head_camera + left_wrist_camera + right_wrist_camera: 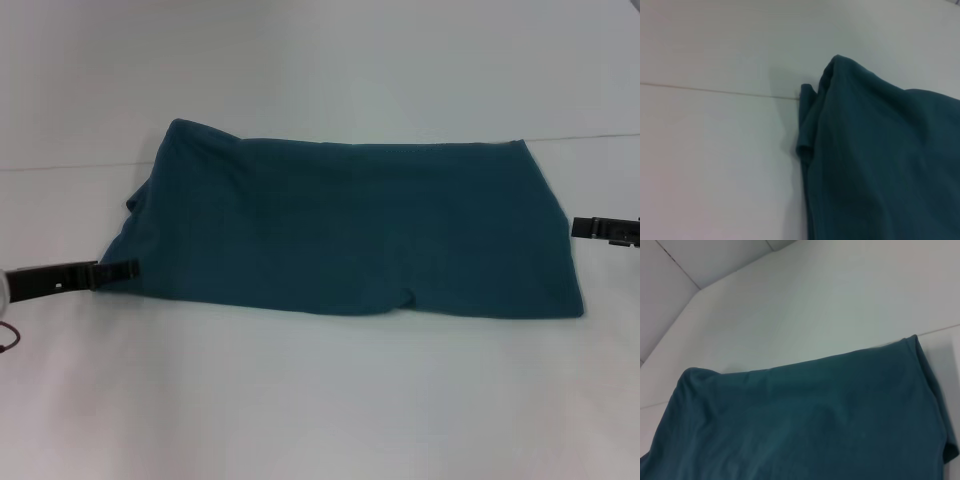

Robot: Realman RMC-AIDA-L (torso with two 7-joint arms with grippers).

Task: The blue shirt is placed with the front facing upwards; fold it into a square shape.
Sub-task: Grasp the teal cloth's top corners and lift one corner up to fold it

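Teal blue shirt [350,225] already folded into a wide band on white desk [320,400]; left gripper [118,270] touching left edge, right gripper [600,229] just off right edge, can't tell fingers' state. Next up probably: grab ends, fold across into square.

Your head camera looks forward and down from above, taking in the whole blue shirt [350,225] on the white tabletop [320,400]. Your left wrist camera sits close, facing the shirt's bunched left end. Your right wrist camera looks across it from the right side. All three views share that teal cloth.
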